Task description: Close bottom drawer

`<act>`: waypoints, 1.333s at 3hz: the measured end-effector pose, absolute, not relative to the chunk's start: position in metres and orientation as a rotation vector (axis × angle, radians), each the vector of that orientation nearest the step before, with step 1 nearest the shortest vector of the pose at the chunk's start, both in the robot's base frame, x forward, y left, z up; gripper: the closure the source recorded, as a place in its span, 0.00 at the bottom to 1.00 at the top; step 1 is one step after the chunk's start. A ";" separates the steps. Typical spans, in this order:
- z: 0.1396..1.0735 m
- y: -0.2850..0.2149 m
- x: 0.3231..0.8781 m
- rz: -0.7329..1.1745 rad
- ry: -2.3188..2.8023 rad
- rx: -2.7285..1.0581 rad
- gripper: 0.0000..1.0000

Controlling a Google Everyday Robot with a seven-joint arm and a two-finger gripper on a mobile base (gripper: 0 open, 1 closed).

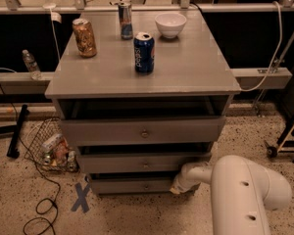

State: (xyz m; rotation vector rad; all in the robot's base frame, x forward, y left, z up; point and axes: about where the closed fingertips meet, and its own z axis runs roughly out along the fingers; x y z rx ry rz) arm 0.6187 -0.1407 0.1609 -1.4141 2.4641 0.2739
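Note:
The bottom drawer (pixel 132 185) is the lowest of three in the grey cabinet (pixel 186 72). It has a flat grey front with a small round knob (pixel 147 185) and stands out slightly, with a dark gap above it. My gripper (pixel 178 186), at the end of the white arm (pixel 245 190), is against the right end of that drawer's front, low near the floor. The middle drawer (pixel 145 164) and top drawer (pixel 144 132) also stand partly open.
On the cabinet top stand a blue can (pixel 144 53), a gold can (pixel 84 37), a slim can (pixel 125 19) and a white bowl (pixel 170 24). A wire basket of litter (pixel 51 146) and a black cable (pixel 39 214) lie on the floor to the left, by blue tape (pixel 81 198).

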 end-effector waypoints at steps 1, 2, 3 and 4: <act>0.162 -0.140 0.615 0.273 2.468 -1.417 1.00; 0.162 -0.140 0.615 0.273 2.469 -1.417 1.00; 0.162 -0.140 0.615 0.273 2.469 -1.417 1.00; 0.162 -0.141 0.614 0.275 2.473 -1.415 1.00</act>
